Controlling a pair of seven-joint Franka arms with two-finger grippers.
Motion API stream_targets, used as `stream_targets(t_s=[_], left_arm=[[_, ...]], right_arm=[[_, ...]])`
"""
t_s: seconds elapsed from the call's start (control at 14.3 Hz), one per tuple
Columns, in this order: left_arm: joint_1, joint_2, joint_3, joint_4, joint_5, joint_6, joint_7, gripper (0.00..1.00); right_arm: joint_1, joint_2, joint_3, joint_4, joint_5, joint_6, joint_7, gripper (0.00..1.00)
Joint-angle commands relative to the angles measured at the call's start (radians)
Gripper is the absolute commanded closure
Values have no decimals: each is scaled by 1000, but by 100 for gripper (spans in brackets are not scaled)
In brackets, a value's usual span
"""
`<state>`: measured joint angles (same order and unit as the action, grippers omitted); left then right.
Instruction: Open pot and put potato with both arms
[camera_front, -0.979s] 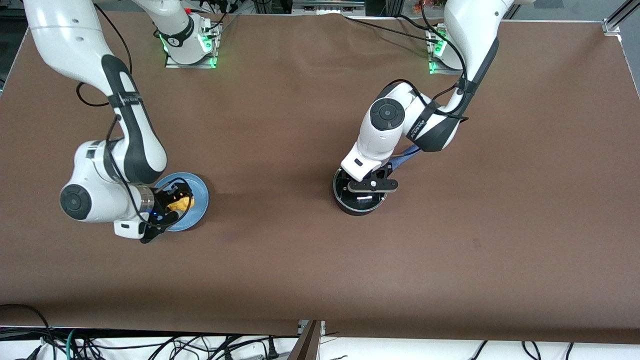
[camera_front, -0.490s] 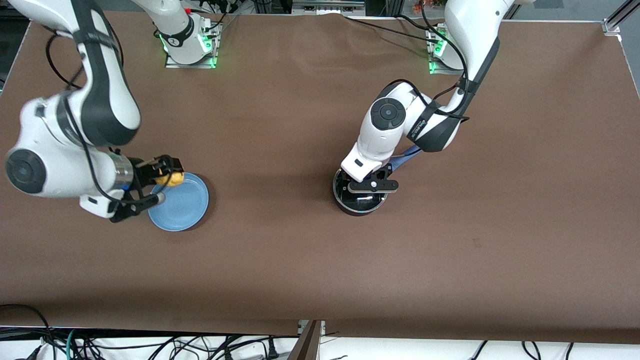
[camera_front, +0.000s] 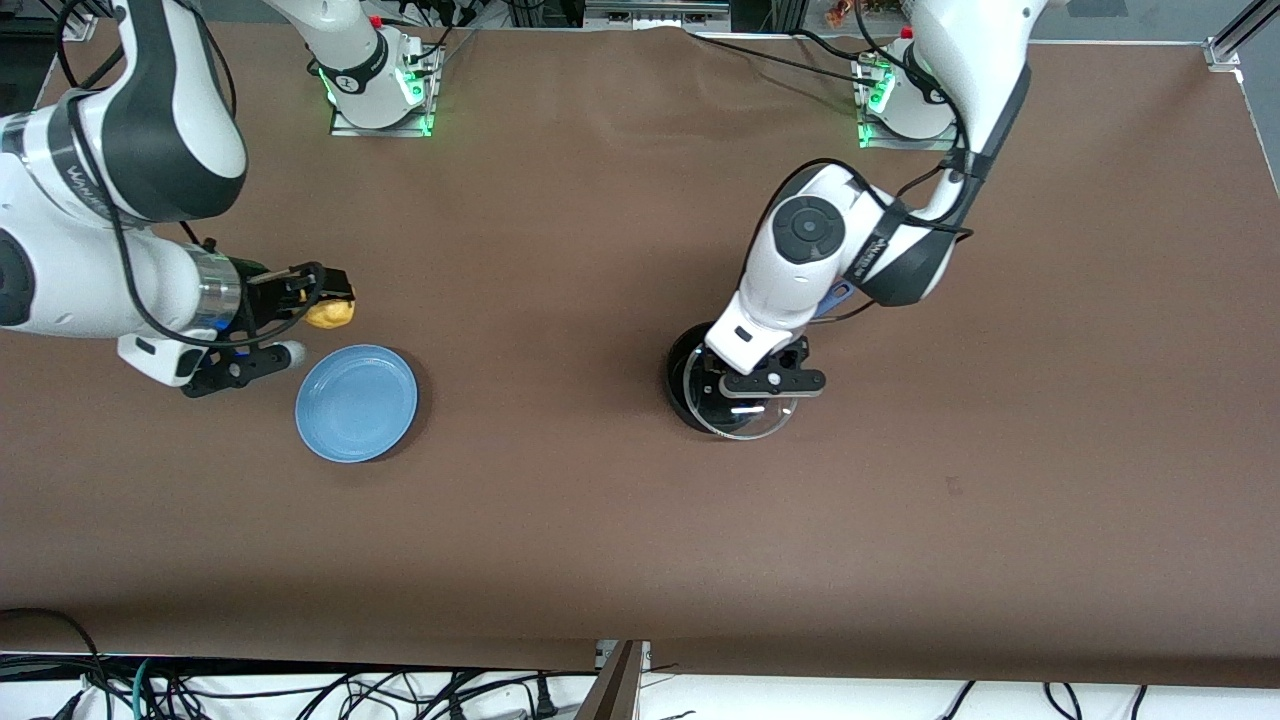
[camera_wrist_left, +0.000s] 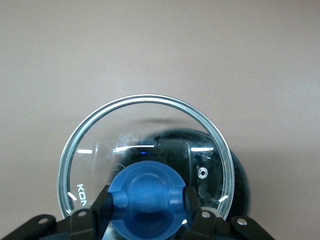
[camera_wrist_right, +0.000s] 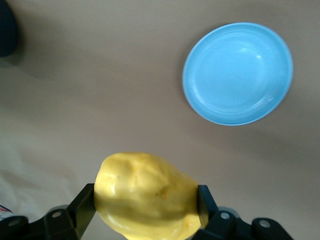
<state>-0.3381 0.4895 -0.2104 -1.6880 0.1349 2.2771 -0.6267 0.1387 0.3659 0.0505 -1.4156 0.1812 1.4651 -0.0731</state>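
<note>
Glass lid (camera_front: 752, 412) now lifted and slid partly off the round black pot (camera_front: 690, 385), left gripper (camera_front: 765, 382) clamped on its blue knob (camera_wrist_left: 146, 195); right gripper (camera_front: 318, 300) has raised the lumpy yellow potato (camera_front: 331, 314), pinched, off the smooth blue plate (camera_front: 356, 403).

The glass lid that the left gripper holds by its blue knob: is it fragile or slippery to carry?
The lid looks like clear glass with a metal rim, so it is probably fragile if dropped. The left gripper is shut on the rounded blue knob, which may let the lid swing or twist. It hangs partly over the pot, so a slip could strike the rim.
</note>
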Motion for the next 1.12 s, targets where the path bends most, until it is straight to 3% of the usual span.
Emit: stream_targets(t_s=[0.0, 0.07, 0.21, 0.49, 0.7, 0.91, 1.05], left_arm=[[88, -51, -6, -15, 12, -31, 167, 48], [120, -54, -4, -16, 5, -42, 238, 48], [174, -60, 29, -19, -55, -54, 417, 48], [208, -60, 219, -51, -211, -56, 848, 49], [218, -48, 334, -81, -291, -53, 1068, 49], [249, -42, 388, -110, -291, -51, 1183, 48], [258, -28, 439, -134, -293, -42, 1239, 48]], right_arm=[[10, 21, 17, 18, 105, -9, 134, 95], [25, 31, 17, 18, 163, -2, 198, 95], [86, 56, 16, 18, 198, 42, 290, 95], [252, 155, 17, 23, 283, 333, 559, 95], [424, 304, 17, 113, 288, 574, 807, 94], [539, 419, 17, 156, 288, 834, 1008, 93], [579, 448, 16, 156, 288, 886, 1064, 90]])
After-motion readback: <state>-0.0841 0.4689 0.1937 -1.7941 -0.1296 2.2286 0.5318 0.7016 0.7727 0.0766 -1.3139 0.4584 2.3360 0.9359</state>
